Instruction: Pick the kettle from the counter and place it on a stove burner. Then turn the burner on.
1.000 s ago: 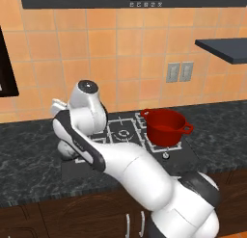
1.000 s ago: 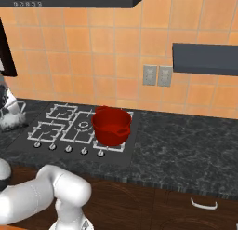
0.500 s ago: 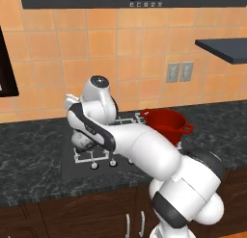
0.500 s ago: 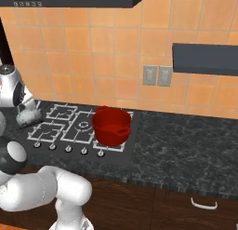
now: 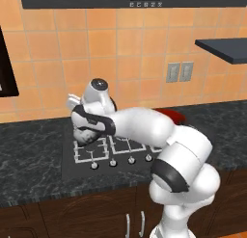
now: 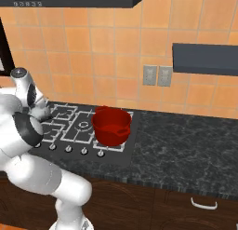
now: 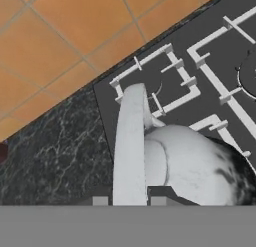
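The silvery-grey kettle hangs from my gripper, which is shut on its thin arched handle. In the hand view the kettle is over the left side of the black stove, with a small square stove burner just past it. From the left base view the kettle sits under my hand, low over the left grates. The right base view has the kettle at the stove's left edge. I cannot tell whether it touches the grate. The dark marbled counter lies to the left.
A red two-handled pot stands on the stove's right side, partly hidden by my arm in the left base view. Small round knobs line the stove's front edge. An orange tiled wall is close behind; a dark shelf hangs at right.
My arm has swung right, carrying the kettle from over the counter to over the stove's left side. The grip stays shut on the handle. The red pot has not moved.
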